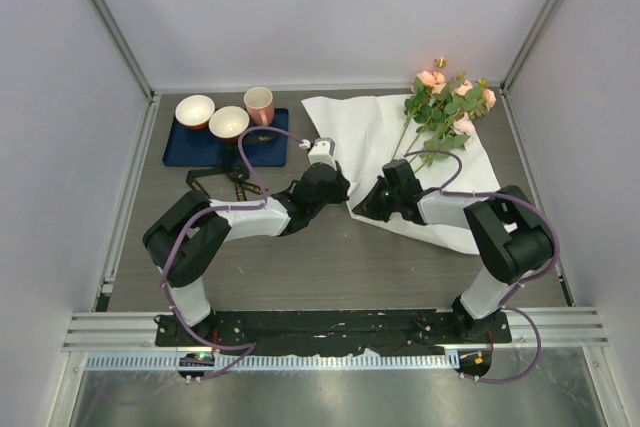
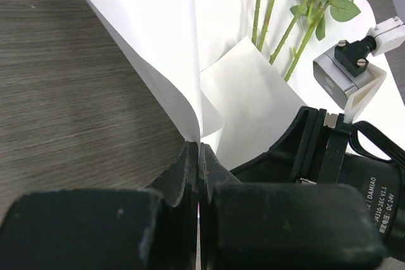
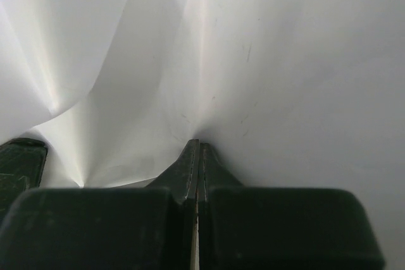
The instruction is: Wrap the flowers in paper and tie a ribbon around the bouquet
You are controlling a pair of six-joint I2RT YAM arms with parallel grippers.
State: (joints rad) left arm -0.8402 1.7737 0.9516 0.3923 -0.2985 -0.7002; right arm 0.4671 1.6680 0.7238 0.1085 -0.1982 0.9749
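Left end effector (image 2: 199,148) clenched on paper (image 1: 350,127) near-left edge; right end effector (image 3: 198,145) pinches same sheet just beside it, prob. to lift & fold it over stems. Flowers (image 1: 450,107) lie on paper's far-right part. Ribbon (image 1: 235,185) on worktop (image 1: 330,267) left of paper, untouched. Motor housing (image 2: 370,194) label: "DAMIAO", "DC24V". Ribbon text too small to read.

- The desk (image 1: 330,262) runs grey wood-grain.
- The paper (image 1: 360,132) shows plain white, unprinted.
- The flowers (image 1: 450,105): pale pink blooms, green leaves and stems, toward the desk's far right corner.
- The mat (image 1: 190,154) is dark blue, far left.
- The cup (image 1: 259,104) is pink, the bowls (image 1: 195,110) cream.
- The ribbon (image 1: 236,188) is black.
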